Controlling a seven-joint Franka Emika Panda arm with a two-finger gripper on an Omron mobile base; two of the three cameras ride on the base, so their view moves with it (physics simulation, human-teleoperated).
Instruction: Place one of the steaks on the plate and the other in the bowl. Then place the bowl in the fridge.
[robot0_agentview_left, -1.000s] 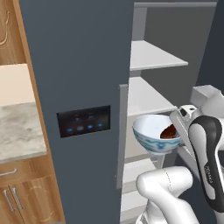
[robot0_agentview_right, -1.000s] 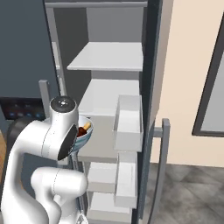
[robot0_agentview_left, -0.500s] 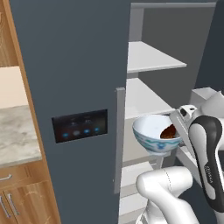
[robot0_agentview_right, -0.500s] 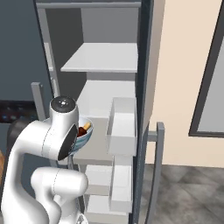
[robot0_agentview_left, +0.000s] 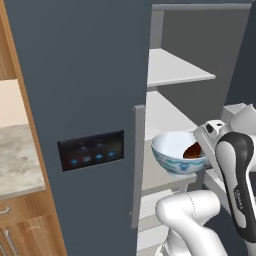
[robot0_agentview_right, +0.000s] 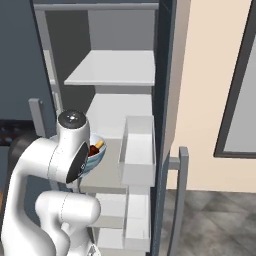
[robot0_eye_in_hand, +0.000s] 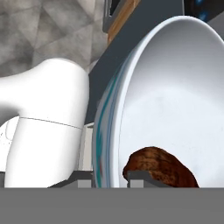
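Bowl (robot0_agentview_left: 172, 152) with dark steak (robot0_agentview_left: 192, 150) gripped by hand (robot0_eye_in_hand: 111, 177) before open fridge (robot0_agentview_left: 90, 75).

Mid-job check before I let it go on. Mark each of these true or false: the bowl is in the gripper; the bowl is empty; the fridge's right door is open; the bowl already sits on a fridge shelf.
1. The gripper holds the bowl by its rim. True.
2. The bowl is empty. False: the dark reddish-brown steak lies in it.
3. The fridge has its right door open, shelves showing. True.
4. The bowl already sits on a shelf. False: it is held up in front of the open fridge.
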